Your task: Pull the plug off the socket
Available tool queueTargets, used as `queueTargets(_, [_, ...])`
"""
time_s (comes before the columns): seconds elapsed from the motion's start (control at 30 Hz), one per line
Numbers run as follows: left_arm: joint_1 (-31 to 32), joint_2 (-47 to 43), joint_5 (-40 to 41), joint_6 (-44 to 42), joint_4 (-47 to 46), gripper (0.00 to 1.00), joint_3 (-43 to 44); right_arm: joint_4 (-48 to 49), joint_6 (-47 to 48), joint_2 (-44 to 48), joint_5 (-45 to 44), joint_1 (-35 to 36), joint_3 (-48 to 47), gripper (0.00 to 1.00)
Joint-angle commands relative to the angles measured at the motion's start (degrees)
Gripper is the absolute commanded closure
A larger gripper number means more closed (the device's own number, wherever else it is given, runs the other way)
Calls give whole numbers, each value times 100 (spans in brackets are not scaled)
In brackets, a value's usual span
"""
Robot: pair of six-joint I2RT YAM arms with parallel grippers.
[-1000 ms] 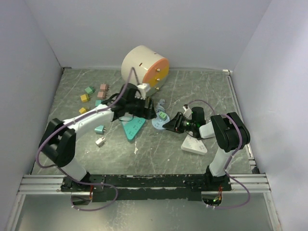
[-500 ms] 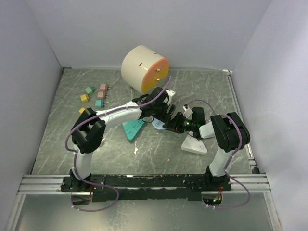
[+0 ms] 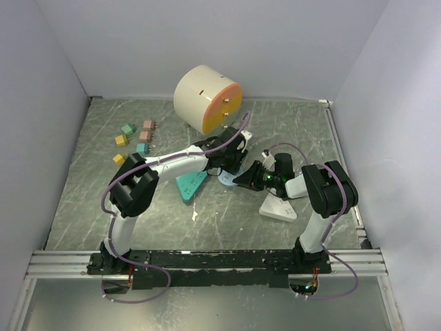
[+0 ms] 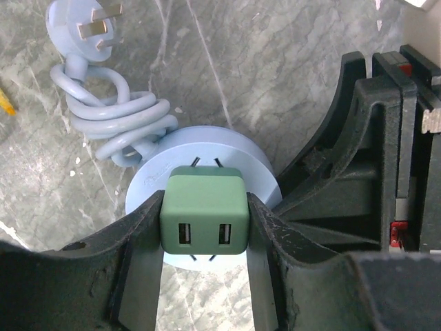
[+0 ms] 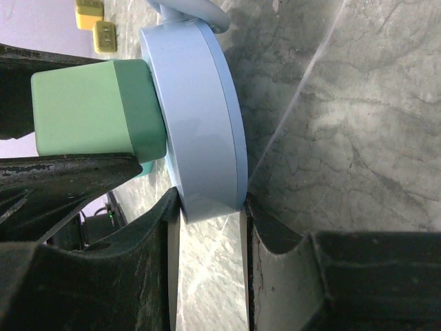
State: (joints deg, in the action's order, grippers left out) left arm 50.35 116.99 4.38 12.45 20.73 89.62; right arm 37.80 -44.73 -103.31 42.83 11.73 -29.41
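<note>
Step in hand: grips set, pull not yet begun.
Green plug (image 4: 204,210) seated flush in pale blue socket (image 4: 146,187), near middle of tabletop (image 4: 289,62).
Left jaws clenched on plug's two sides. Right jaws clamped across socket's edge, bracing it.
Next: you draw left arm straight out along pin axis while right holds firm.
Risk, as judged: plug slipping between pads, or socket twisting in right grip.
</note>
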Motion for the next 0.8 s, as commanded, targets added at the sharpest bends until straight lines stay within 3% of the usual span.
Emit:
queueTargets(0.0, [49,-392,-441,46,-301,93,-232,-808,582,-263,-754,-4,164,100])
queueTargets(0.2, [23,-1109,-2695,-16,-1431,93,-1122,-829,522,-356,-840,-6,157,100])
queueTargets(0.27, [28,-1270,-3011,21,-1704,93,-1352,-838,504,-389,-846,-14,159,100])
queueTargets(0.33, [38,-1420,-2770,-10,-1763,93,-1498,-885,508,-392,-881,-13,160,100])
queueTargets(0.47, [341,-1675,-909,-353,-1359,93,-1517,-1015,515,-357,-1053,-17,156,100])
queueTargets(0.53, [453,-1705,-344,-450,-1205,93,-1446,-1064,505,-369,-1127,-22,147,100])
queueTargets(0.63, [395,-1644,-812,-330,-1077,93,-1300,-1085,464,-407,-1160,-38,157,100])
queueTargets(0.77, [202,-1615,-2456,-12,-1415,93,-1365,-975,371,-451,-1079,-152,232,100])
